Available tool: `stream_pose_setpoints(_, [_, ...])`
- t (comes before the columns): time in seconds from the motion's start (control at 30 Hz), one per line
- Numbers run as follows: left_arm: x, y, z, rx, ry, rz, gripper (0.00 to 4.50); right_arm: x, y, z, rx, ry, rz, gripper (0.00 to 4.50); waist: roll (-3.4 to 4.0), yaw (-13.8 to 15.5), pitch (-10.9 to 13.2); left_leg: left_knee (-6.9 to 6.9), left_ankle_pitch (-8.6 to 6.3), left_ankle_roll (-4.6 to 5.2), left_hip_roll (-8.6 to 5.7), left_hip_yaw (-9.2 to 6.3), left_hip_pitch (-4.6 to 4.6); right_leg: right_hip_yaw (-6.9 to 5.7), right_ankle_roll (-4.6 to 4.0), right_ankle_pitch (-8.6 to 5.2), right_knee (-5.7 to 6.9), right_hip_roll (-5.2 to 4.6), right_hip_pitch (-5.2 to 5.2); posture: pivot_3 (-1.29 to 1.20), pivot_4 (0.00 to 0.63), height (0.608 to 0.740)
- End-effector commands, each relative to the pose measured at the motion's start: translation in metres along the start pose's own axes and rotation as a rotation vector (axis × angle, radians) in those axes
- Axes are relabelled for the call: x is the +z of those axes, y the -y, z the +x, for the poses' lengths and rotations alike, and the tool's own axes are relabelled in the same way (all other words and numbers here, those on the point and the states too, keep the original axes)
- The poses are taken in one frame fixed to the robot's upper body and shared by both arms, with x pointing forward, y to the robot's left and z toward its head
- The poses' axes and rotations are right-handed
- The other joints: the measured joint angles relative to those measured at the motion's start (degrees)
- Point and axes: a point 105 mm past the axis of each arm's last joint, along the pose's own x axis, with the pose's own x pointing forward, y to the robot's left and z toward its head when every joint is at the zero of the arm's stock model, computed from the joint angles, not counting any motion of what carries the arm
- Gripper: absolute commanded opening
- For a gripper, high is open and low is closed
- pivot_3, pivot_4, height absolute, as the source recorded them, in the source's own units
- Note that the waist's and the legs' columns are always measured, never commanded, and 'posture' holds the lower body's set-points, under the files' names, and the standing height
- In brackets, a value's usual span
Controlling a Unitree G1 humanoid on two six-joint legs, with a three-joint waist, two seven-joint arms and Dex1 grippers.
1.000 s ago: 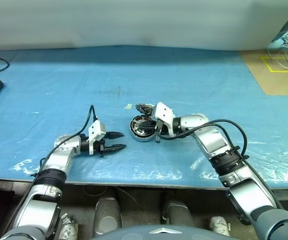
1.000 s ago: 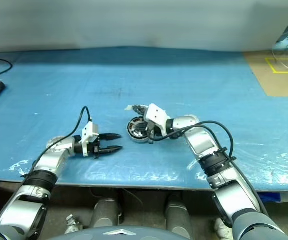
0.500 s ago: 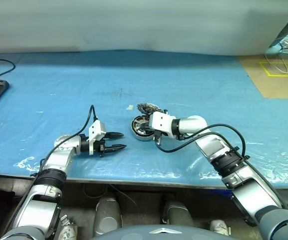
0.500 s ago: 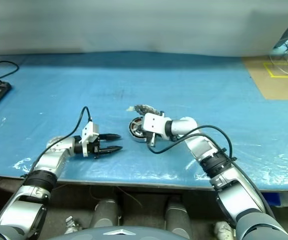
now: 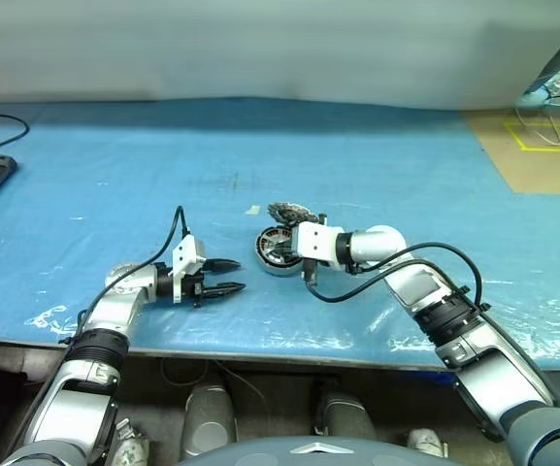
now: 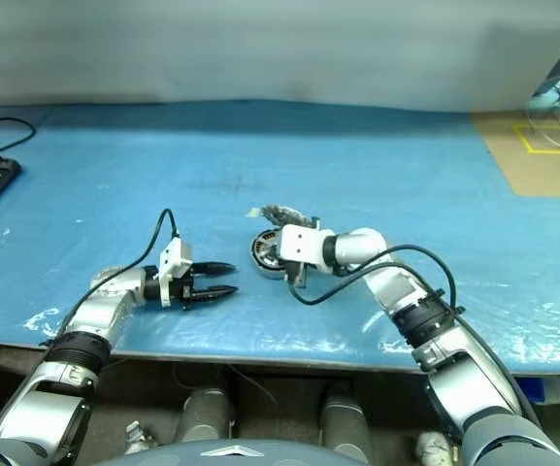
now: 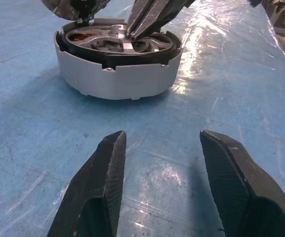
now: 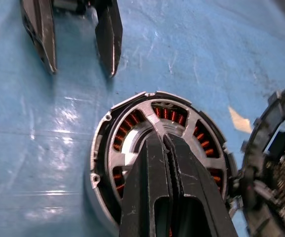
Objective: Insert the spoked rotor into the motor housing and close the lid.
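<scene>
On the tabletop [image 5: 406, 165], the right end effector [image 8: 168, 148], pressed together, rests atop the rotor [image 7: 117, 43] seated in the housing [image 7: 117, 76]; lid [image 5: 289, 213] open behind.

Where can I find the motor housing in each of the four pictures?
Left eye view: motor housing, centre of the blue table, at the right pincer.
Right eye view, same spot.
Left wrist view, upper centre, beyond the open left pincer.
Right wrist view, centre, under the shut right pincer.
Shared landmark: the open lid at its rim.
</scene>
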Motion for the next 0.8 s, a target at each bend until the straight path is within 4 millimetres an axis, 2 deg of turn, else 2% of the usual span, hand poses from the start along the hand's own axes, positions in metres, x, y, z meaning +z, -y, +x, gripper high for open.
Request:
stream_pose_setpoints(0.03, [0.005, -0.002, -0.004, 0.005, 0.013, 0.022, 2.48, 0.006, 0.009, -0.008, -0.035, 0.035, 0.114, 0.01, 0.01, -0.20, 0.00, 0.01, 0.00, 0.00, 0.01, 0.01, -0.22, 0.00, -0.01, 0.01, 0.00, 0.01, -0.21, 0.00, 0.150, 0.740])
stream_pose_setpoints(0.13, [0.004, -0.003, -0.003, 0.005, 0.013, 0.022, 2.48, 0.020, 0.014, -0.006, -0.047, 0.087, 0.128, 0.01, 0.03, -0.25, 0.00, 0.14, 0.05, -0.08, 0.13, 0.16, -0.56, -0.06, -0.48, 0.30, 0.21, 0.19, -0.64, 0.00, 0.150, 0.740])
stream_pose_setpoints(0.37, [0.003, -0.004, -0.003, 0.005, 0.012, 0.025, 2.48, 0.032, 0.016, 0.000, -0.043, 0.129, 0.149, 0.01, 0.04, -0.38, 0.01, 0.11, 0.02, -0.70, 0.17, 0.26, -0.70, -0.12, -0.44, 0.16, 0.15, 0.36, -0.92, 0.00, 0.150, 0.740])
stream_pose_setpoints(0.6, [0.002, -0.003, -0.004, 0.004, 0.010, 0.024, 2.48, 0.060, 0.018, -0.004, -0.018, 0.256, 0.192, 0.01, 0.07, -0.40, 0.03, 0.11, -0.01, -0.73, 0.20, 0.26, -0.62, -0.10, -0.45, 0.14, 0.17, 0.37, -0.90, 0.00, 0.150, 0.740])
stream_pose_setpoints(0.8, [0.001, -0.004, -0.003, 0.005, 0.010, 0.025, 2.48, 0.053, 0.018, 0.009, -0.014, 0.235, 0.221, 0.01, 0.07, -0.42, 0.03, 0.12, 0.00, -0.73, 0.20, 0.29, -0.61, -0.09, -0.45, 0.14, 0.18, 0.37, -0.90, 0.00, 0.150, 0.740])
